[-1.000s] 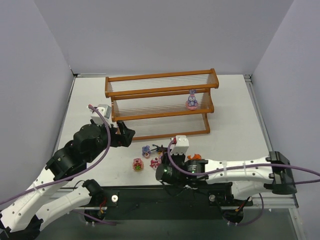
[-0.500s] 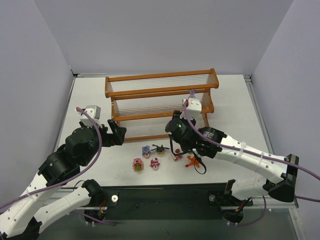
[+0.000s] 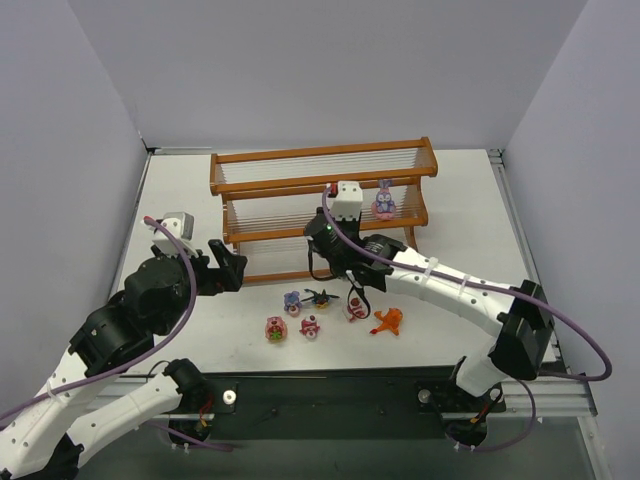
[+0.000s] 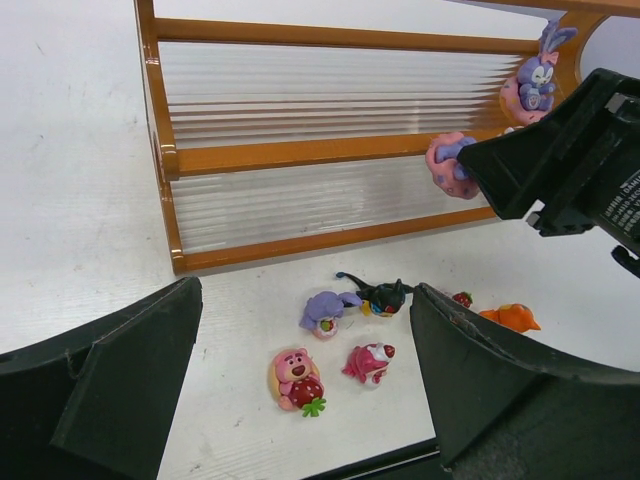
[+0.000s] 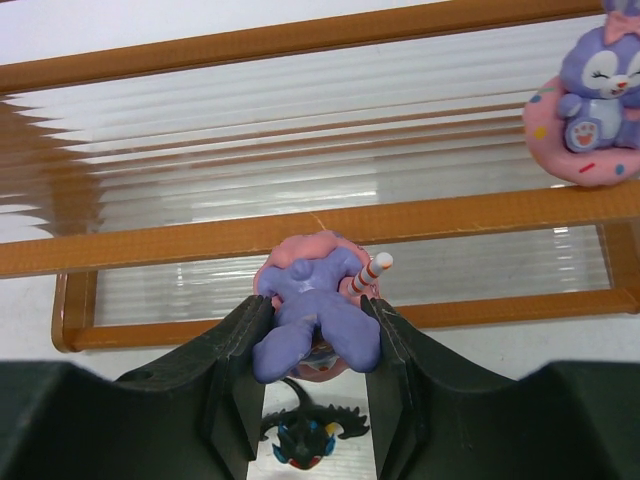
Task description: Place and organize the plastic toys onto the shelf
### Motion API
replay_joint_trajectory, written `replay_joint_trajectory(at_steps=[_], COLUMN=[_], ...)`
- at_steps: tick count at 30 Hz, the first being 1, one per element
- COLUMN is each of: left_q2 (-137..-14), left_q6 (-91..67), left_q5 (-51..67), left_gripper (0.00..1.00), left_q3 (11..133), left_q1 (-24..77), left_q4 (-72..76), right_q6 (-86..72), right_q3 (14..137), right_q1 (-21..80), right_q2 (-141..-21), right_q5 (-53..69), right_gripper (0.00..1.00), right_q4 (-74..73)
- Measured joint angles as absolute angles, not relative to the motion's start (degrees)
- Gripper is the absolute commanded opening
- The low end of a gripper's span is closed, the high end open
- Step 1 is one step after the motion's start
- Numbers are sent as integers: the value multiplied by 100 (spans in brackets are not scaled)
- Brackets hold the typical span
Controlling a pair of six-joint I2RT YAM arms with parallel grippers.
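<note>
Orange-brown frame with thin pale rods: shelf (image 3: 320, 184), three stepped tiers, standing at the far side of the white table (image 3: 460, 200).

Item 1. Purple long-eared toy on a pink ring (image 5: 590, 100): upright on the middle tier, toward its right end, clear of both arms.

Item 2. Second purple-and-pink long-eared toy (image 5: 315, 305): clamped in the right gripper (image 5: 318, 325), one dark finger pressed against each flank. Its back is turned to the wrist camera, with a red-and-white striped stick at its right side. The fingers are set narrow and closed on the toy, whose far part projects past the fingertips. It is held off the table, just in front of the middle tier's front rail, left of item 1 and well apart from it. Contact with the rail cannot be told.

Items 3–8. Loose on the table in a small cluster on the near side of the shelf:
- purple figure (image 4: 322, 312) and black winged figure (image 4: 378, 295), side by side, closest to the shelf
- small red piece (image 4: 460, 298) and orange figure (image 4: 510, 318), to their right
- pink bear with a strawberry (image 4: 295, 372) and pink-red figure (image 4: 368, 362), nearer the arm bases

Left gripper (image 3: 232, 268): fingers spread wide with nothing between them, above the table by the shelf's left end, left of the cluster.
</note>
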State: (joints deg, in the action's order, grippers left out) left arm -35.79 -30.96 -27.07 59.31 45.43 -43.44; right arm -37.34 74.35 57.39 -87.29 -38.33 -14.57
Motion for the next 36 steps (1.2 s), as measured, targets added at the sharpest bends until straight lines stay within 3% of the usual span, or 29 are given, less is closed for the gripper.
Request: replay_joint_trajectory(at_steps=[27,36], left_q2=[-3581,-3581], left_q6=[-3094,-3096], left_q5=[-2832,-2834], left_gripper=[95,95], left_q3=[5931,5931], left_q1=[4543,4543], left_q4=[-4491,-4493], right_q6=[-2939,-2858], right_q3=[7832,7832], right_q1=[5280,5218], right_q2=[-9710,-9741], right_q5=[-3640,-3662], right_gripper=[0,11], right_q4=[-36,119])
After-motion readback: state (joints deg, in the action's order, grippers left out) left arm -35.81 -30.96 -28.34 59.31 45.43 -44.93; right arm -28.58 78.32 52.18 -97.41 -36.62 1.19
